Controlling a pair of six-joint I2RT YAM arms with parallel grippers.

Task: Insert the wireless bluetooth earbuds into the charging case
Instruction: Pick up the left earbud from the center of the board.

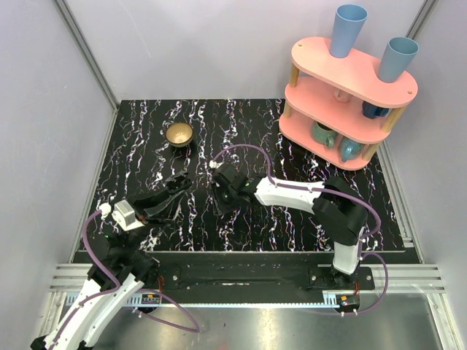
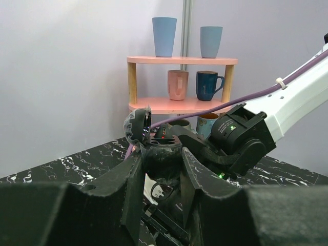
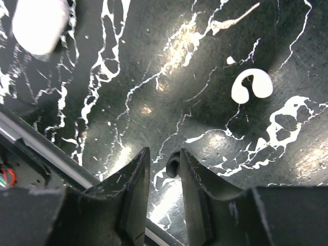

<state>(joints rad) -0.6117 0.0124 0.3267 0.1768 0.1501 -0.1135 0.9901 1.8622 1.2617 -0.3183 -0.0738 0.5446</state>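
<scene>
Black charging case (image 2: 153,186) between left jaws

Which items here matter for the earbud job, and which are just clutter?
Job: charging case, lid open, in left jaws; likely earbud, small and dark, between right jaws.
Clutter: brass bowl; pink shelf; its cups and mugs.

Brass bowl (image 1: 179,134) on black marbled table (image 1: 146,146), pink 3-tier shelf (image 1: 365,73), 2 blue cups (image 1: 349,29) on top
</scene>
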